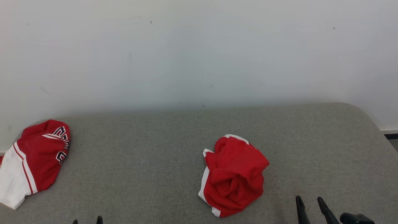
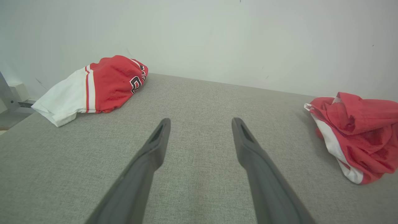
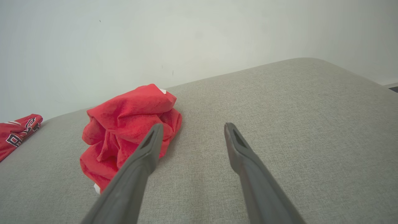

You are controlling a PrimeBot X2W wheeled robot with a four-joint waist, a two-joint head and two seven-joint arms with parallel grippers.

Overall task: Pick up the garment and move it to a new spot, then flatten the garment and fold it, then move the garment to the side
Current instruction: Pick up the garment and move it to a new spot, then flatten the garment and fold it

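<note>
Head view. A crumpled red garment with white trim is seen on a grey mattress, a little right of centre and toward the near edge. A red and white jersey with dark lettering is noted at the far left, well apart from it. A pale wall is seen behind. The right end effector is seen at the lower right, near the garment but apart from it. Only the fingertips of the left end effector are seen at the bottom edge.

Left wrist view. The left end effector is seen spread wide over bare mattress, nothing held. The jersey is placed upper left, the garment at the right edge.

Right wrist view. The right end effector is also spread wide and empty. The garment is seen just left of it, its edge overlapped by one finger; contact cannot be told. The jersey is glimpsed far left.
</note>
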